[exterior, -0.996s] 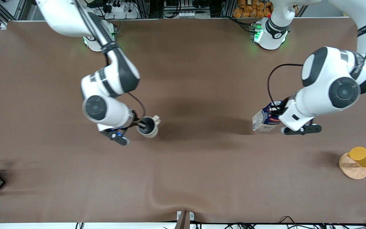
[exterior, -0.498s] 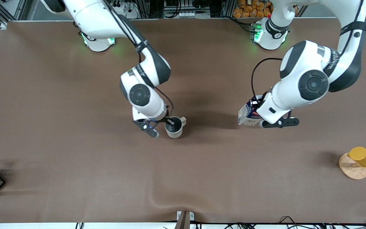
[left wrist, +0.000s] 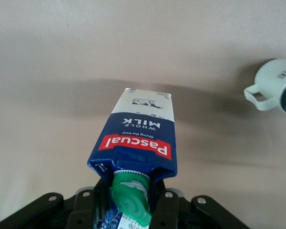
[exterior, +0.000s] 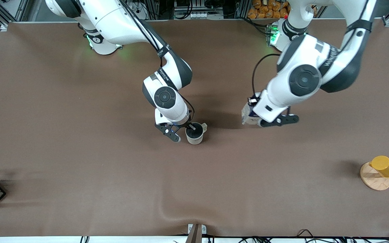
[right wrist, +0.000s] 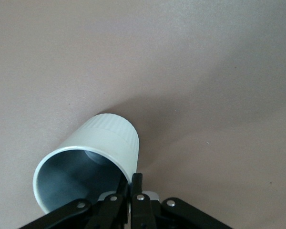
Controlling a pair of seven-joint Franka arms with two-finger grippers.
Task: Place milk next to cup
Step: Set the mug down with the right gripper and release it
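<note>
Right, I've the left gripper point(exterior: 252, 115) clamped on the milk point(exterior: 247, 115), over mid-table, well apart from the cup point(exterior: 195, 132), whose rim the right gripper point(exterior: 188, 127) pinches.

White arms, black joints, black cables

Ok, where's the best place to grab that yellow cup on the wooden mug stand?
Judging by the front view, the yellow cup hangs on the wooden mug stand, so come from above and pinch across its round body near the middle; neither gripper is free now.
</note>
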